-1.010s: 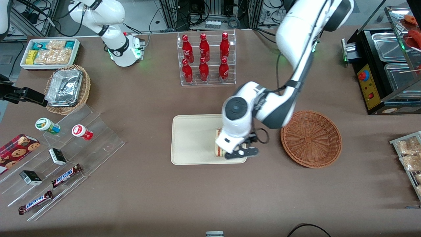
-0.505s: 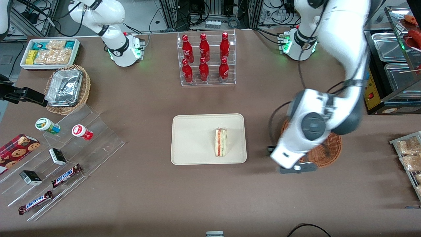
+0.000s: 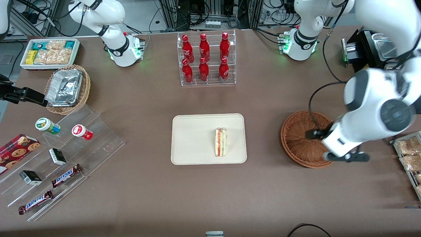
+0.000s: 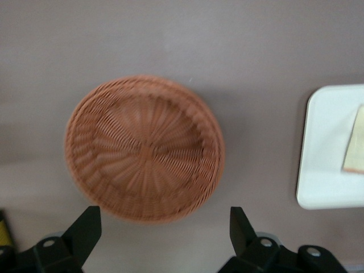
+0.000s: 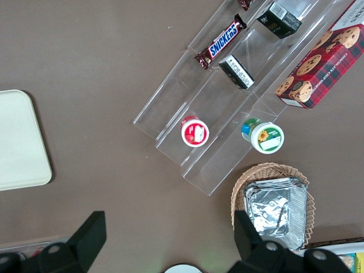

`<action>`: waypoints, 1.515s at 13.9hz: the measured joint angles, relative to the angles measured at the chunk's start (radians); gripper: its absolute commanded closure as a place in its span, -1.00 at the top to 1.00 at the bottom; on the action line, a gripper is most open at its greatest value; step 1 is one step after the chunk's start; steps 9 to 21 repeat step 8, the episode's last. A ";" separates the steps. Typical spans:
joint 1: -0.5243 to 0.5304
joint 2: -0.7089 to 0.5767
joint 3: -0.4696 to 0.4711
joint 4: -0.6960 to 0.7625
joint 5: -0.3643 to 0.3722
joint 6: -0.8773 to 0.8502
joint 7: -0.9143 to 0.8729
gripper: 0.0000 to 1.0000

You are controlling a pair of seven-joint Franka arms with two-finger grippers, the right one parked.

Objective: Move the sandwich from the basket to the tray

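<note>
The sandwich (image 3: 221,142) lies on the cream tray (image 3: 190,138), a little off the middle toward the basket, with its red and green layers showing. The reddish-brown wicker basket (image 3: 302,138) stands beside the tray and holds nothing. My left gripper (image 3: 345,157) hangs above the basket's rim on the working arm's side, well away from the sandwich. In the left wrist view the gripper (image 4: 164,211) is open with nothing between its fingers; the basket (image 4: 145,148), the tray's corner (image 4: 327,148) and a sliver of the sandwich (image 4: 355,142) show below it.
A clear rack of red bottles (image 3: 206,59) stands farther from the camera than the tray. A black appliance (image 3: 378,75) and bagged snacks (image 3: 409,154) sit at the working arm's end. Acrylic steps with snacks (image 3: 65,154) and a foil-tray basket (image 3: 67,89) sit toward the parked arm's end.
The gripper has left the sandwich on the tray and swung sideways, over the basket, toward the working arm's end. The sandwich has stayed where it was set.
</note>
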 measured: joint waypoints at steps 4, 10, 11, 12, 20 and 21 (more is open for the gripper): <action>0.039 -0.157 0.000 -0.001 -0.001 -0.160 0.014 1.00; 0.049 -0.270 0.000 -0.004 -0.001 -0.224 0.053 1.00; 0.049 -0.270 0.000 -0.004 -0.001 -0.224 0.053 1.00; 0.049 -0.270 0.000 -0.004 -0.001 -0.224 0.053 1.00; 0.049 -0.270 0.000 -0.004 -0.001 -0.224 0.053 1.00; 0.049 -0.270 0.000 -0.004 -0.001 -0.224 0.053 1.00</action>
